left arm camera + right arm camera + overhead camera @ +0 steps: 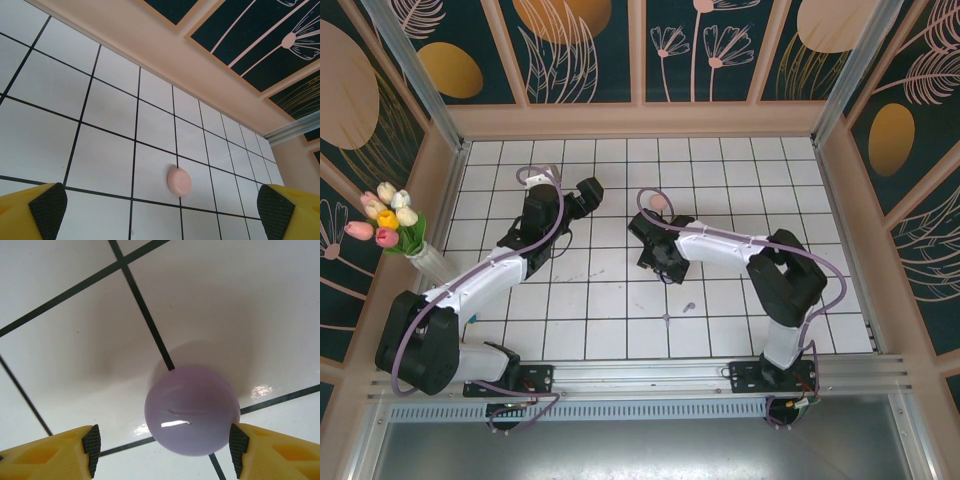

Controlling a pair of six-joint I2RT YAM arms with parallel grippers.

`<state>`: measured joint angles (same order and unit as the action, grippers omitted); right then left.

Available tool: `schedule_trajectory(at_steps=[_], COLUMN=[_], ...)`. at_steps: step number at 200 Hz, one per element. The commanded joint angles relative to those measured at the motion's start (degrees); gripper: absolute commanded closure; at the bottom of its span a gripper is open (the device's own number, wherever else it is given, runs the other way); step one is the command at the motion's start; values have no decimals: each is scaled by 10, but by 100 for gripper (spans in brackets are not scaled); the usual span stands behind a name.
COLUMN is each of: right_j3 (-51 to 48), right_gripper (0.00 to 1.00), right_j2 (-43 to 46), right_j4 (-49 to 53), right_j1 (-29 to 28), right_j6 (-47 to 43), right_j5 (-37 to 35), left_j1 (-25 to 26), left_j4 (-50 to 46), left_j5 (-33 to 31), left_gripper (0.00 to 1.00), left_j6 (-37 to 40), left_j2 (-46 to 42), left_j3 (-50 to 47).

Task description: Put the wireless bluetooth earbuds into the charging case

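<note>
Though left fingers (47, 207) and right fingers (91, 445) spread, empty, round purple case (192, 412) flat between latter.

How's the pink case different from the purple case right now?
The pink case is pale pink; the purple case is lilac. The pink case lies in the open, ahead of the left gripper; the purple case sits between the fingers of the open right gripper. Both are round and smooth.

White links and black joints form the left arm (485, 275) and right arm (720, 243). Lilac cables (841, 278) trail alongside. Yellow fingers (45, 452) carry black pads (91, 445).
</note>
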<state>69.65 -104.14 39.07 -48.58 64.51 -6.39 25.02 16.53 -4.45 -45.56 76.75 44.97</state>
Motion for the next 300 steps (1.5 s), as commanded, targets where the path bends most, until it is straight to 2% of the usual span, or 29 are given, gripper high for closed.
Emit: schedule_trajectory(at_steps=[1,101,143,187,300], right_j3=[22,36,40,41,65], right_gripper=[30,32,32,33,38], right_j2=[-23,-64,-67,-68,-94], right_j4=[42,32,19,47,45], right_j1=[6,19,18,19,20], right_j6=[10,-36,-96,-142,-140], right_j5=[-18,-6,17,4,9], left_j1=[-4,-4,-4,-4,-4], left_j4=[22,32,33,33,31], left_j5=[9,14,20,21,21], left_gripper=[1,1,1,1,1], left_j6=[-10,-13,-13,-14,-17], left_j2=[2,11,15,14,17], left_j3=[-9,-8,-6,-7,-10])
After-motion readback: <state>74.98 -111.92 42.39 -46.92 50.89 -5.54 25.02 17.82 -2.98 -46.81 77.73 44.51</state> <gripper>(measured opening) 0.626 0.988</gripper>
